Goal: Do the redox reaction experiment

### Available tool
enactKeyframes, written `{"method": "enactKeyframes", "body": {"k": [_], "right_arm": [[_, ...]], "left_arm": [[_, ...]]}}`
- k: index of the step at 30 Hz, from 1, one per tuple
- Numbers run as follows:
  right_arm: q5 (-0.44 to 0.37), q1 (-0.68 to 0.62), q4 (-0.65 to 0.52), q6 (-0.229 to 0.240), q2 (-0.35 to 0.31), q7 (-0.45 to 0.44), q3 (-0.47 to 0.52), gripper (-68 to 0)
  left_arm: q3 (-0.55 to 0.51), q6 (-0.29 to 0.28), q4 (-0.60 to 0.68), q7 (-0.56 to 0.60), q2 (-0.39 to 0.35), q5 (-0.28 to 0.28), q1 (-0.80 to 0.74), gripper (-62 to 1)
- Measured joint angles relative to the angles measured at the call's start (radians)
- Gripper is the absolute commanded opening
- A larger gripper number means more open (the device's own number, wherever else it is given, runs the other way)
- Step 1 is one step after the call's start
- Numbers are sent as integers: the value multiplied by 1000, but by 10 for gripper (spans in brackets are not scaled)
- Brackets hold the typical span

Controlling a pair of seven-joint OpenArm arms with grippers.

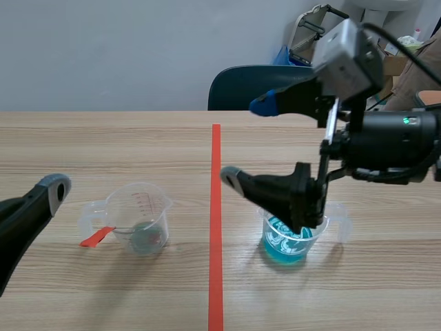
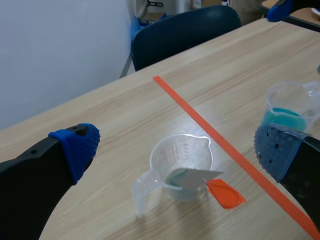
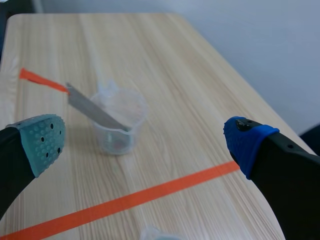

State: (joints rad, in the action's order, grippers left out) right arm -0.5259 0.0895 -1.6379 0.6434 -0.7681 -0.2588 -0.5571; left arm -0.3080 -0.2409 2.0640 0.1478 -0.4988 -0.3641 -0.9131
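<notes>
The left gripper point(image 2: 177, 147) hangs well above the near left of the table point(image 1: 103, 138), its jaws spread wide and holding nothing. Ahead of it stands a clear cup point(image 1: 141, 221) with a handle and printed measuring marks. A metal strip point(image 2: 197, 176) leans inside it, and its orange-red end sticks out over the rim. I cannot tell whether that end touches the wood.

The table is pale wood with a plain grain. An orange-red tape line point(image 1: 216, 207) runs straight down its middle, away from the robot. Right of the line stands the cup of blue liquid point(image 1: 293, 241). The right gripper point(image 1: 247, 140) hangs above it, jaws also wide apart and empty, with the lower finger crossing in front of the cup's rim.

Behind the far edge a dark blue chair point(image 1: 241, 86) is pushed up to the table. A bare grey-white wall point(image 1: 103, 48) stands beyond it. What look like cardboard boxes point(image 1: 396, 65) crowd the right corner.
</notes>
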Motion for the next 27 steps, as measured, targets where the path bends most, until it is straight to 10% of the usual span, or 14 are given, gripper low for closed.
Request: {"method": "enactKeyframes", "body": {"k": [13,27], "right_arm": [[-78,-468,-235,4,14,119,513,4],[-130,-805,-346,-45,14,73,794,4]], "left_arm": [[0,-50,0,-32,32,86,127,14],[0,-48,0,-32,42,106,129,14]]}}
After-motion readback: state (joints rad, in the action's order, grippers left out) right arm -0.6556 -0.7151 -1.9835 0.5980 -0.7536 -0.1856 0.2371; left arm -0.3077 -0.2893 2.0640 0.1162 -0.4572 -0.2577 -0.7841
